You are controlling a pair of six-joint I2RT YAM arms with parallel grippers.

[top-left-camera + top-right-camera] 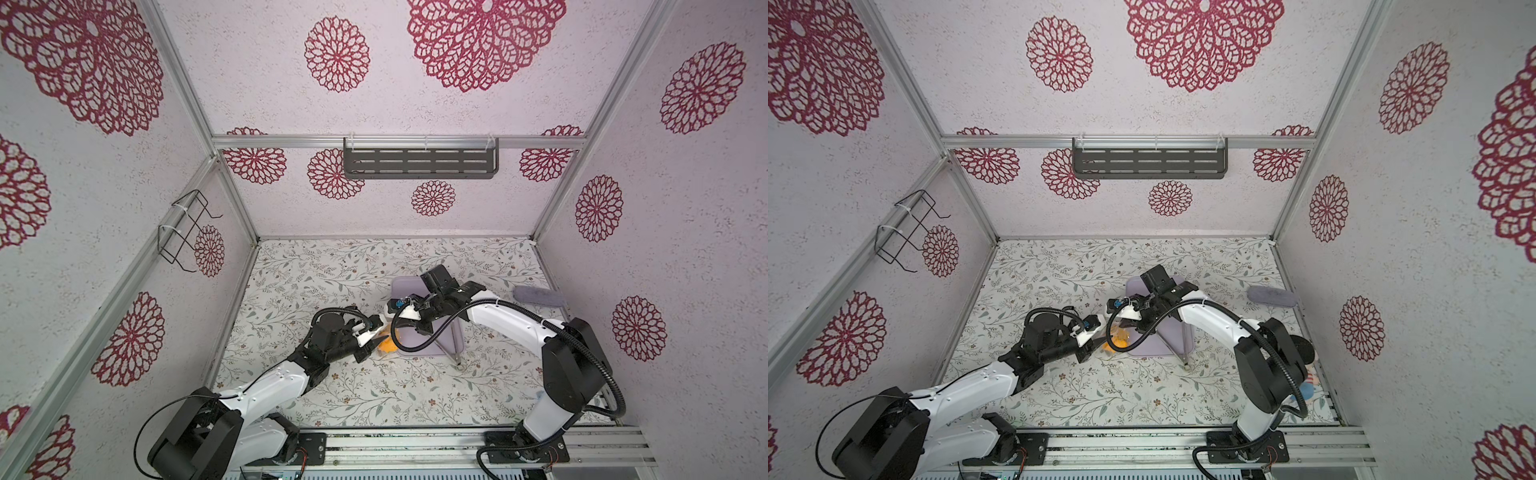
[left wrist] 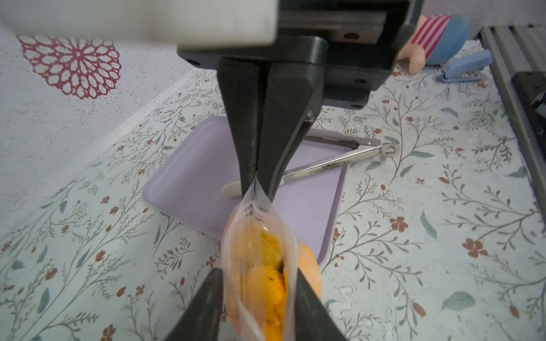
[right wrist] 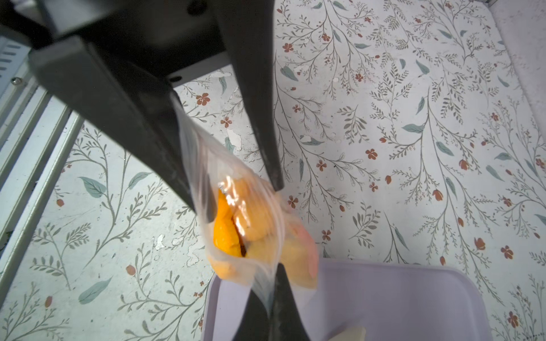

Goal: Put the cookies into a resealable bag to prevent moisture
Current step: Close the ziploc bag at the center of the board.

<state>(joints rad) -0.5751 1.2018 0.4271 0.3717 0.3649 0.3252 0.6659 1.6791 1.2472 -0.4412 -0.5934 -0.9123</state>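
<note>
Nearest me, the left gripper (image 2: 257, 270) has its jaws parted, one on each side of the resealable bag (image 3: 254, 236), and I can't tell whether they press it. The bag hangs over the counter (image 2: 413, 265) just off the near left corner of the lavender tray (image 2: 192, 183), with the orange cookies (image 2: 270, 289) bunched inside. Just beyond, the right gripper (image 2: 256, 180) has its jaws clamped on the bag's top edge. Farther back, the tray holds no cookies where I can see it, only the tongs (image 2: 331, 162), though the right arm hides part. Filling looks finished; pressing the seal shut along its length seems to be what is left.
</note>
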